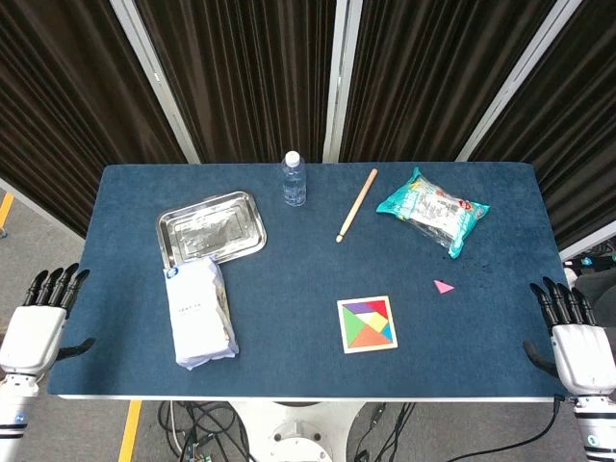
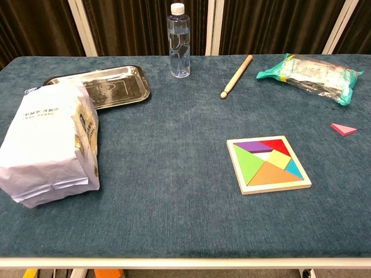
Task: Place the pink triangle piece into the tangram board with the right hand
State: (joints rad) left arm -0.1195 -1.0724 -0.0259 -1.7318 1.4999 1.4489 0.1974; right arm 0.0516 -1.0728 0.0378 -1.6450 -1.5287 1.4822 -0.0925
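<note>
The pink triangle piece lies flat on the blue cloth, to the right of the tangram board. The board holds several coloured pieces and shows a small white gap near its middle. My right hand hangs off the table's right edge, fingers apart, holding nothing, well to the right of the triangle. My left hand is off the left edge, fingers spread and empty. Neither hand shows in the chest view.
A white paper bag lies at the left front beside a steel tray. A water bottle, a wooden stick and a teal snack packet sit toward the back.
</note>
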